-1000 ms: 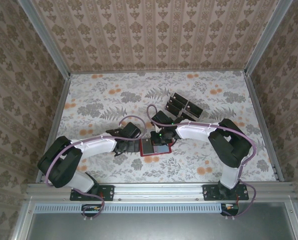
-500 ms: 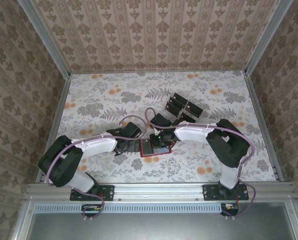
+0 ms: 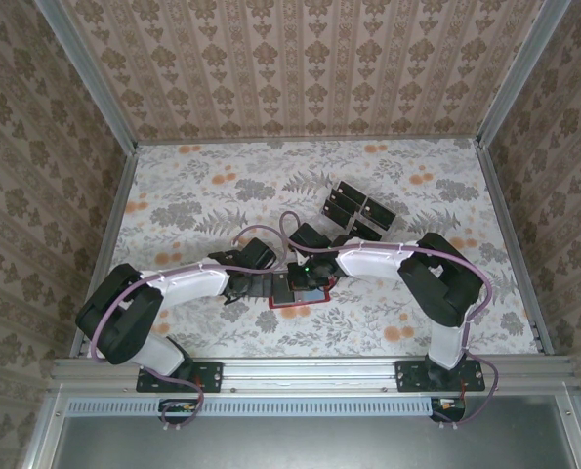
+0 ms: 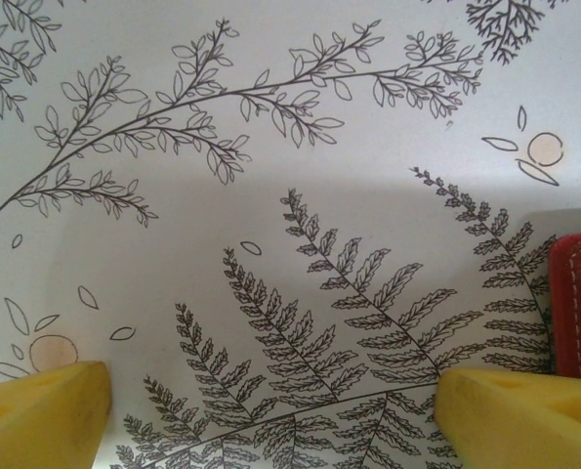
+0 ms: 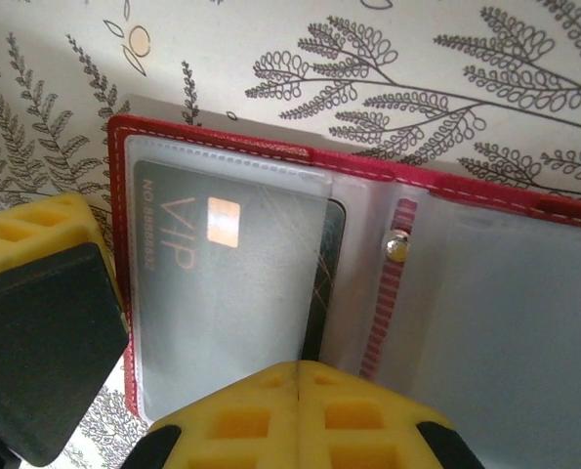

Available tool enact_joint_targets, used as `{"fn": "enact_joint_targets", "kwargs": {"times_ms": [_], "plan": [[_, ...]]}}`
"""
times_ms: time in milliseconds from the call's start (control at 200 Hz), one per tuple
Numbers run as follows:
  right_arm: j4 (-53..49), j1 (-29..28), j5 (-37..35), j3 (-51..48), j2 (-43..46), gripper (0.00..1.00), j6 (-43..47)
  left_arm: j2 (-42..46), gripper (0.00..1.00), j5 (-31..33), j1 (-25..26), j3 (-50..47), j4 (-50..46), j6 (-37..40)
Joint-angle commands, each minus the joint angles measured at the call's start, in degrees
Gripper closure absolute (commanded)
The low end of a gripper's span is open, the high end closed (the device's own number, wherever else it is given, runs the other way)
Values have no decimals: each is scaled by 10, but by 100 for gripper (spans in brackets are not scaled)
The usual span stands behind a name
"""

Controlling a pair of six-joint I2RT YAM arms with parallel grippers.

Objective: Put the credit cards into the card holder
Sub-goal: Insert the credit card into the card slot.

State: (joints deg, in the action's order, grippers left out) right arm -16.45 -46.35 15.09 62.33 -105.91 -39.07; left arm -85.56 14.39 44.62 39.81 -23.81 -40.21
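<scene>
The card holder (image 5: 222,145) lies open on the table, red rim around clear grey sleeves, and is seen from above as a red patch (image 3: 300,300) between the two arms. One black credit card (image 5: 231,283) marked VIP sits inside the left sleeve, its right edge still showing. My right gripper (image 5: 300,376) is nearly shut, its tips against that edge. My left gripper (image 4: 270,420) stands wide open over bare tablecloth, the card holder's edge (image 4: 578,318) just right of it. More credit cards (image 3: 356,210) stand in a rack behind.
The clear rack (image 3: 341,203) stands on the flowered tablecloth behind the right arm. A yellow finger (image 5: 36,234) of the left gripper rests by the card holder's left edge. Patterned walls and metal rails close in the table on three sides.
My right gripper has slid a little left across the open card holder, staying nearly shut. The left arm has hardly moved.
</scene>
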Motion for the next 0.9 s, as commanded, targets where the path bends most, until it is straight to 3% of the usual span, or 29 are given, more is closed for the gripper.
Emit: {"fn": "enact_joint_targets", "kwargs": {"times_ms": [0, 100, 250, 325, 545, 895], "plan": [[-12, -3, -4, 20, 15, 95, -2, -27, 0, -13, -7, -2, 43, 17], [-37, 1, -22, 24, 48, 90, 13, -3, 0, -8, -25, -3, 31, 27], [-81, 17, -49, 29, 75, 67, 47, 55, 0, -6, -50, -1, 3, 41], [-96, 26, -52, 32, 72, 61, 63, 80, 0, -9, -50, 2, -9, 41], [-119, 37, -61, 57, 36, 54, 98, 112, 0, -22, -24, 0, -17, 11], [-139, 39, -96, 70, 6, 50, 129, 60, 0, 0, 41, 1, 6, -31]]}}
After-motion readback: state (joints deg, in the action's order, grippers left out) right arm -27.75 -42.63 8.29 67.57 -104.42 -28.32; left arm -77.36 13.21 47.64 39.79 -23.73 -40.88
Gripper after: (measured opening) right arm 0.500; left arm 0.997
